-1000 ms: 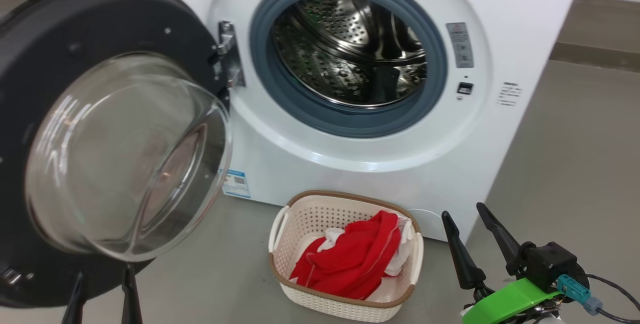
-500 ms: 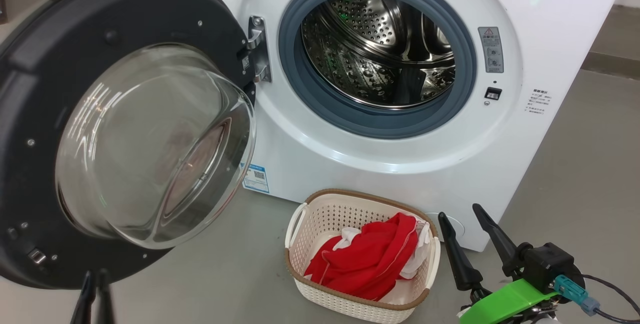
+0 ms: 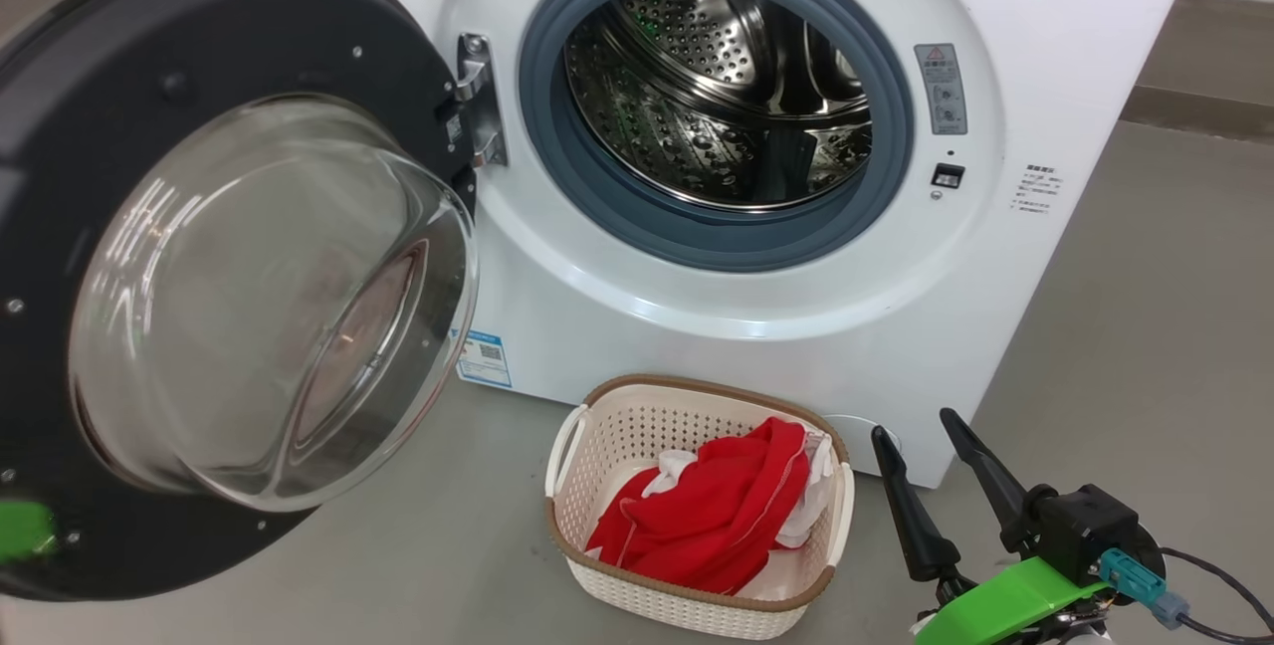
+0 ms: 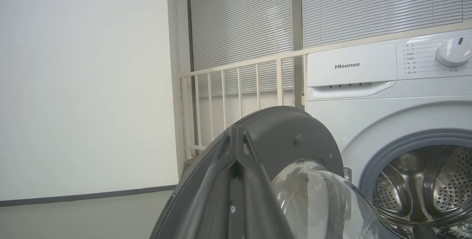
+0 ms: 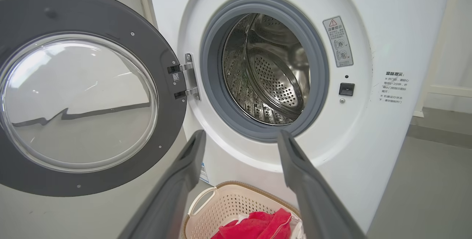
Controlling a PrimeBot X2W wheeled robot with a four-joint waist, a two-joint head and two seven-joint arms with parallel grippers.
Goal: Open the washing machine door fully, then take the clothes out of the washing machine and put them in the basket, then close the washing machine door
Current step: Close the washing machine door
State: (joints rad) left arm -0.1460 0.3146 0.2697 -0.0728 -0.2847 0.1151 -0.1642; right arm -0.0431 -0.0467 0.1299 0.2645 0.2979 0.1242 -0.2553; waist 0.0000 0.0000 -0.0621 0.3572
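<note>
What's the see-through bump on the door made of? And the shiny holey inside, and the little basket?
The door window looks like clear glass, maybe hard plastic: see-through, with bright reflections. The drum looks like polished steel: silvery, mirror-bright, punched with small holes. The basket looks like matte cream plastic with moulded holes; its brown woven-look rim is probably plastic too.

A smooth grey floor [image 3: 1145, 346] spreads across the room, and along its far edge a plain white wall [image 4: 84, 84] rises from a dark skirting strip [image 4: 84, 196]. Beside the wall, in the floor's far corner, a cream railing [image 4: 239, 64] of thin upright bars stands in front of windows covered by closed grey blinds [image 4: 368, 3]. A grey upright post [image 4: 296, 17] parts the blinds.
</note>
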